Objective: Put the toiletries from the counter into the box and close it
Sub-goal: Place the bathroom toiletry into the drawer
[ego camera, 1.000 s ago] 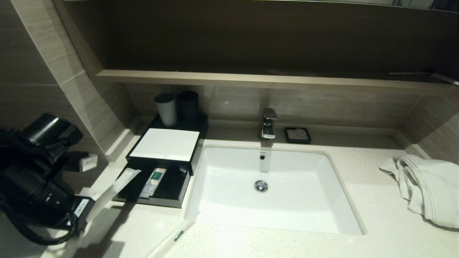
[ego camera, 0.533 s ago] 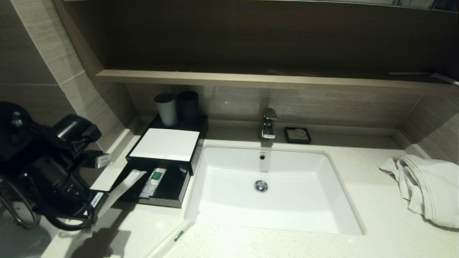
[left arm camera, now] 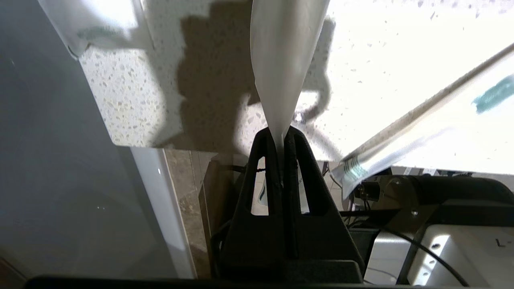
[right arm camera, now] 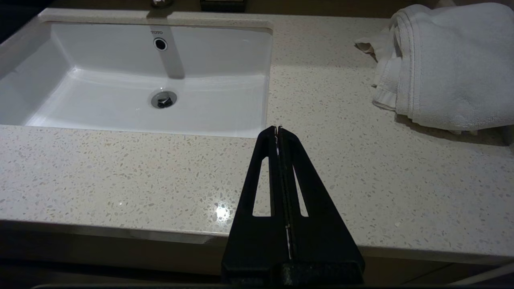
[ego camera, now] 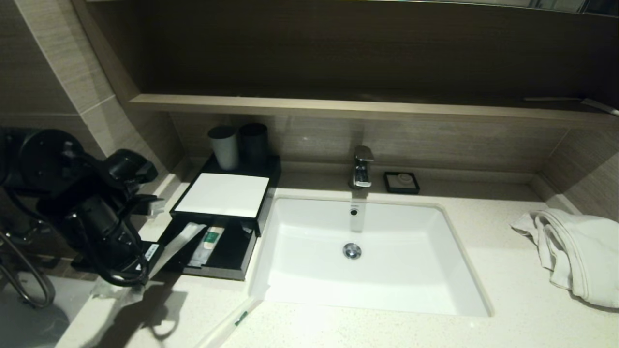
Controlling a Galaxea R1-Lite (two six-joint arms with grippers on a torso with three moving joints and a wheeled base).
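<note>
left wrist view, left pincer [left arm camera: 282,134] clenched on pale sachet [left arm camera: 281,60], apparently above counter [left arm camera: 128,100]

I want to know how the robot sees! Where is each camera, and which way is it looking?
Head view: up on the robot's head, looking forward and down at the counter, basin and open box; the left arm shows at the left.
Left wrist view: behind the left gripper, shut on a sachet, looking at the counter's edge.
Right wrist view: behind the shut right gripper, looking across the counter at the basin and towel.
Shared: head and right wrist views both show basin and towel; head and left wrist views both show the held sachet.
</note>
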